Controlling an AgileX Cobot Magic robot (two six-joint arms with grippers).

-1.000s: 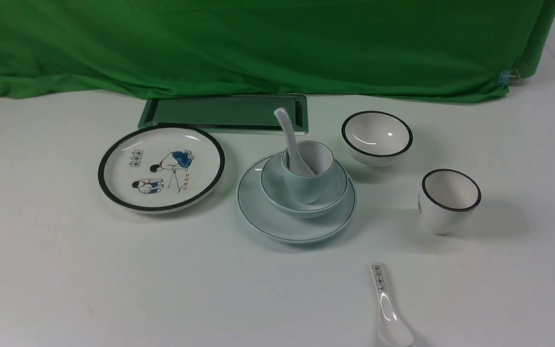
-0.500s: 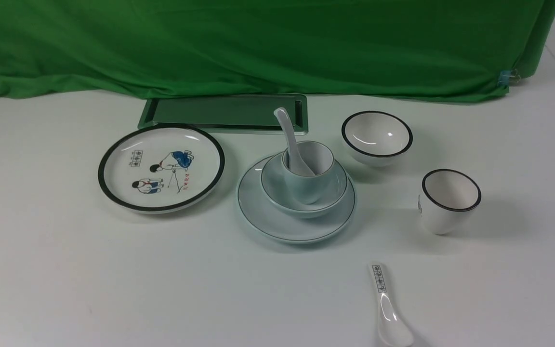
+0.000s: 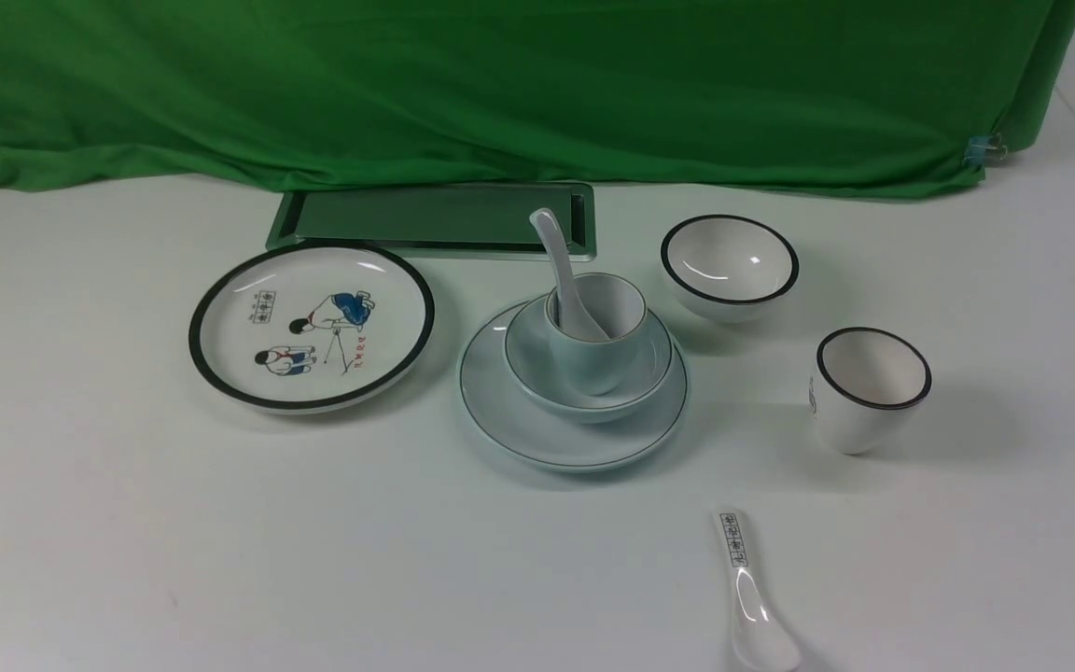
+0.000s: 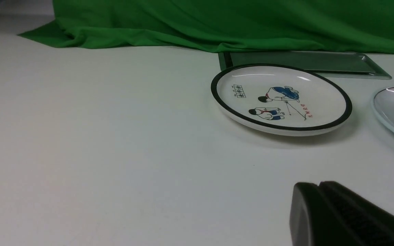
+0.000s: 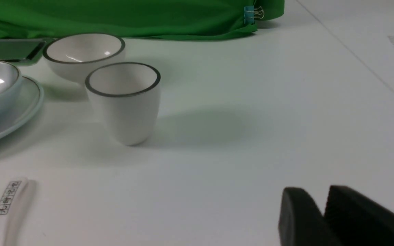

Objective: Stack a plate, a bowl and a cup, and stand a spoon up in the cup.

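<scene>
Front-view only: spoon (image 3: 564, 280) seemingly inside cup (image 3: 595, 334).

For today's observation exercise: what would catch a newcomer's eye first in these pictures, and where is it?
First, the pale stack at the table's centre: the plate carrying the bowl, the cup in it, and the spoon leaning handle-up in the cup. Next, the cartoon plate to its left. Behind everything hangs the bright green cloth.

Bare white tabletop (image 3: 220, 532) lies open at six to nine o'clock of the pale blue-white stacked crockery (image 3: 584, 429). Obstacles: black-rimmed cartoon plate (image 3: 312, 324) at nine, black-rimmed white bowl (image 3: 730, 266) at two, black-rimmed white cup (image 3: 870, 387) at three, printed-handled white spoon (image 3: 750, 597) at five.
</scene>
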